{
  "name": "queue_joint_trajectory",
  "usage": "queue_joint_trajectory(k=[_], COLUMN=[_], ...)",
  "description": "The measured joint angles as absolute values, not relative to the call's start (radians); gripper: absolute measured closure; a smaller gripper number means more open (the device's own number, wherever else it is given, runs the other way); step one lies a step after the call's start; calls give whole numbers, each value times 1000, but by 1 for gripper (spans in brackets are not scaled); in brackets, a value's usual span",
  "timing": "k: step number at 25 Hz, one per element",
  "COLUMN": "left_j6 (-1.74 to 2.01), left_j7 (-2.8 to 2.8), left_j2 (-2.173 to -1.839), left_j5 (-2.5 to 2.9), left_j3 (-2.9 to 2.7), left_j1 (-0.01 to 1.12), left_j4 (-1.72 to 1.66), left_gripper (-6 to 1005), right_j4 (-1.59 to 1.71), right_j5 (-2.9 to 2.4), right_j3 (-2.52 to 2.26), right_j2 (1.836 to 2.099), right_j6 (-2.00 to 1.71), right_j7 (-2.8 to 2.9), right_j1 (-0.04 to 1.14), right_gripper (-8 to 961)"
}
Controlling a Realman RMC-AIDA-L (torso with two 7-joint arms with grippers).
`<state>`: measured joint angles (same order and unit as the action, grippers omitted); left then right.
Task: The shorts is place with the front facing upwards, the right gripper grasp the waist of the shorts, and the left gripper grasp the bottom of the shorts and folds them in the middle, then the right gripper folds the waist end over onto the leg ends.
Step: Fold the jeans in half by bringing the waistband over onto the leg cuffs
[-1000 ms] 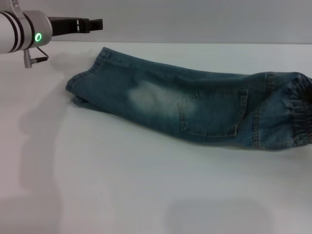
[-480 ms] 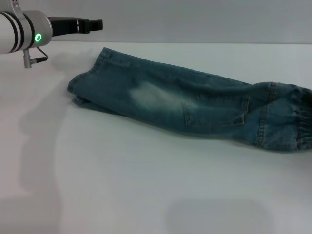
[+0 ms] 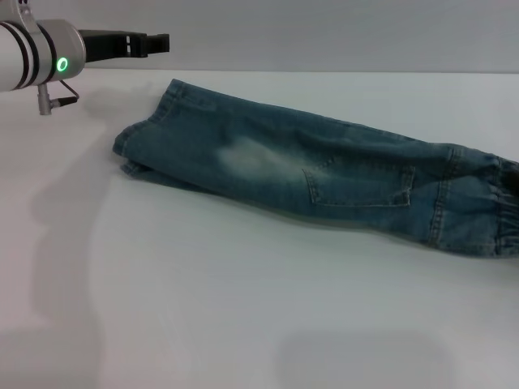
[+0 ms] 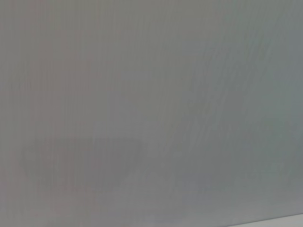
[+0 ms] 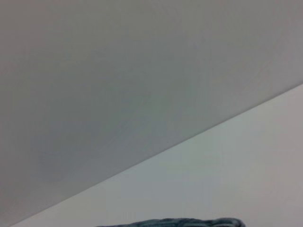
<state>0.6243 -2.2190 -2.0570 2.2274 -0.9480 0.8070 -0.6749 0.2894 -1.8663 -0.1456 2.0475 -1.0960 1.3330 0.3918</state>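
Note:
The shorts (image 3: 308,166) lie folded lengthwise across the white table, one pale faded patch and a back pocket facing up. The leg ends (image 3: 139,138) point to the left, with the lower layer's hem peeking out beneath. The gathered waist (image 3: 507,212) lies at the right edge of the head view and is partly cut off. My left gripper (image 3: 154,42) hovers at the far left, above and behind the leg ends, apart from the cloth. My right gripper only just shows at the right edge of the head view, at the waist. The right wrist view catches only a sliver of the denim (image 5: 189,222).
The white table (image 3: 243,308) stretches wide in front of the shorts. A grey wall stands behind its far edge. The left wrist view shows only a blank grey surface.
The waist end has sunk and slid right, so the shorts now lie flatter and more stretched out. The left arm has stayed put.

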Motion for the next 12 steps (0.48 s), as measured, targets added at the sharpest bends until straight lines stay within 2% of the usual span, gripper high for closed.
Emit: queue_joint_trajectory(k=[6, 12], left_j6=[624, 624], left_j7=[-2219, -2220], left_j2=[-2058, -2059], left_j5=[2227, 2227], left_j3=[-948, -948], left_j1=[805, 801], left_j4=[-675, -675], left_gripper=[153, 154], right_j4=[386, 412], right_j5=[-1783, -1699], right_j3=[-133, -136], right_j2=[2062, 2061], right_j6=[-1248, -1423], right_j7=[1336, 1327], right_j1=[329, 313], right_gripper=[418, 418])
